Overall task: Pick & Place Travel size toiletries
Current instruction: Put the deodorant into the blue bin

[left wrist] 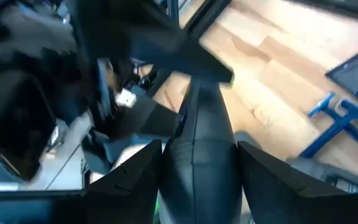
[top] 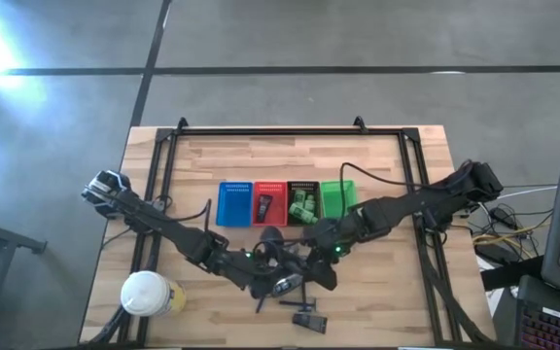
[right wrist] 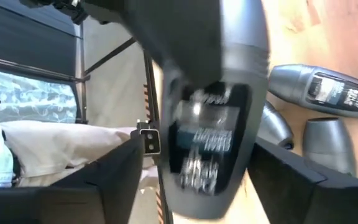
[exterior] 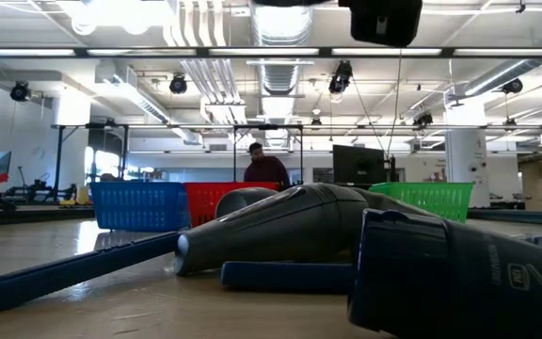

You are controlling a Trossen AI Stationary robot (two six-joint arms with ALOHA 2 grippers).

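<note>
left tool [left wrist: 197,165] grips grey tube [left wrist: 199,134] | right tool [right wrist: 191,174] releases bottle [right wrist: 210,112] | label blurred, possibly unreadable

No print reads clearly; the grey bottle [right wrist: 321,87] carries a dark label (lettering too blurred).

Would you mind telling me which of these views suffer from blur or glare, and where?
High view: window glare washes the floor at the top-left corner. Low view: ceiling lights bloom, and the nearest grey bottle is softly out of focus. Left wrist view: motion smear over the dark arm parts beside the held grey tube. Right wrist view: the held bottle's label is blurred, while the lying bottle is sharp.
</note>
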